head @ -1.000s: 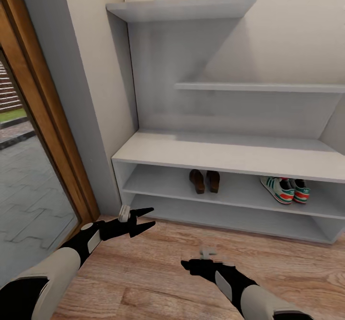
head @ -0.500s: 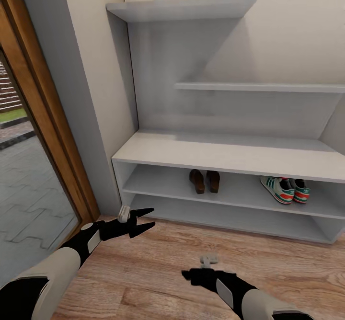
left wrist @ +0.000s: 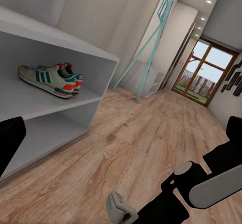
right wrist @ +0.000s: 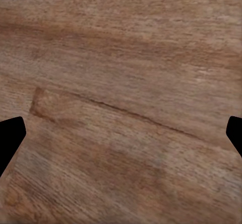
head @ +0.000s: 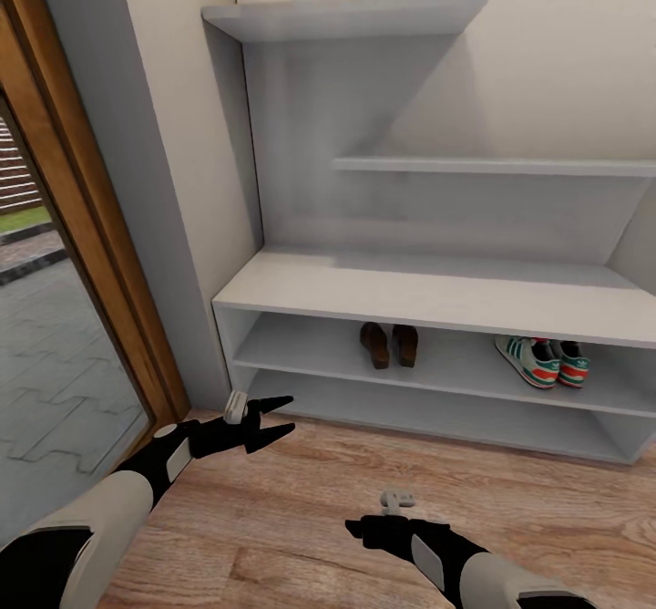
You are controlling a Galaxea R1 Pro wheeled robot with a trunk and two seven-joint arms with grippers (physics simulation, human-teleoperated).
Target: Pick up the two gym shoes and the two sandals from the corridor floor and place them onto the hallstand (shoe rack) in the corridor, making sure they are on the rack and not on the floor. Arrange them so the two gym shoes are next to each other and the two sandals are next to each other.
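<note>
You have both pairs on the upper open shelf of the hallstand: the two sandals stand side by side near the middle, and the two gym shoes lie side by side further right, well apart from the sandals. In the left wrist view the gym shoes sit on that same shelf, above the bottom shelf and the corridor floor. Your left gripper hangs over the floor just in front of the rack's left end, its jaws spread and holding nothing. Your right gripper is low over the corridor floor, nearer to you, jaws wide apart and empty, with bare planks between its tips in the right wrist view
</note>
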